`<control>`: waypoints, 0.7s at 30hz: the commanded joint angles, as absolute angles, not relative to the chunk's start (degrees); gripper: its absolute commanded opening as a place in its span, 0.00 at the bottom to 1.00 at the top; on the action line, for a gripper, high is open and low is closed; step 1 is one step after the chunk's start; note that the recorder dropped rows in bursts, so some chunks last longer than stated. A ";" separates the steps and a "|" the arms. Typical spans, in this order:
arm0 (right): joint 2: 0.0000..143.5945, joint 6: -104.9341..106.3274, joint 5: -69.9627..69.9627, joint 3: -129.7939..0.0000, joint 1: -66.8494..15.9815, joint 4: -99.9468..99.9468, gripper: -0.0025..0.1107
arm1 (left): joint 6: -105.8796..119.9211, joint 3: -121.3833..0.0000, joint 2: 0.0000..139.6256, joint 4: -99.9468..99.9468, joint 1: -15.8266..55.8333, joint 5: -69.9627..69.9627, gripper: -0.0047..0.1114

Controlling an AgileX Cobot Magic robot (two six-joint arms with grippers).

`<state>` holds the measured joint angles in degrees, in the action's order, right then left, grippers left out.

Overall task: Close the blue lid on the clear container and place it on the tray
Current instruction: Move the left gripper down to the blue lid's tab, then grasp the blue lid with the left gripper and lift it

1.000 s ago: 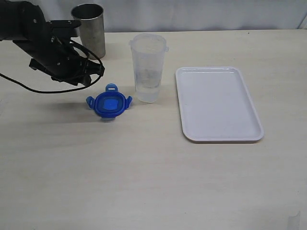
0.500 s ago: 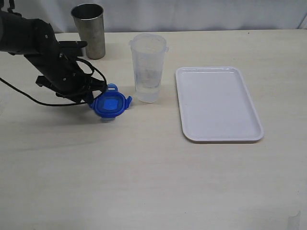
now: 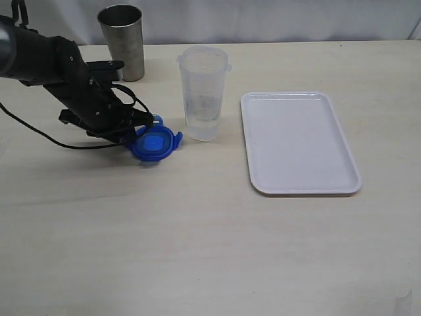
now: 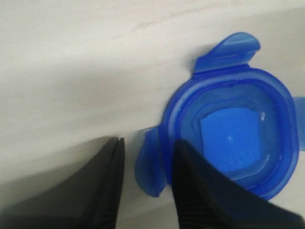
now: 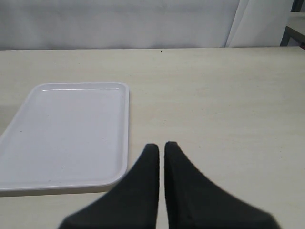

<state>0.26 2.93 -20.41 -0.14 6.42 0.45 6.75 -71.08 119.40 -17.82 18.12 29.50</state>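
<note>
showing faint unreadable embossing, the blue lid (image 4: 231, 138)

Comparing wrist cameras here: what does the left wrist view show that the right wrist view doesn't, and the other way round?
Only the left wrist view: the blue lid lying flat, one of its flaps between the fingers of the open left gripper. Only the right wrist view: the tray, with nothing on it, and the shut right gripper beside its near corner. Both: the pale table.
</note>
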 commanded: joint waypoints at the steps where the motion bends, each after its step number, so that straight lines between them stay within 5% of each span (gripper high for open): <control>1: 0.00 3.28 -19.79 0.00 6.55 0.41 0.06 | 7.45 -71.40 119.52 -18.70 18.75 28.61 0.32; 21: 0.00 3.28 -19.79 0.00 6.55 0.41 0.06 | 7.45 -71.40 119.52 -18.77 18.72 30.87 0.32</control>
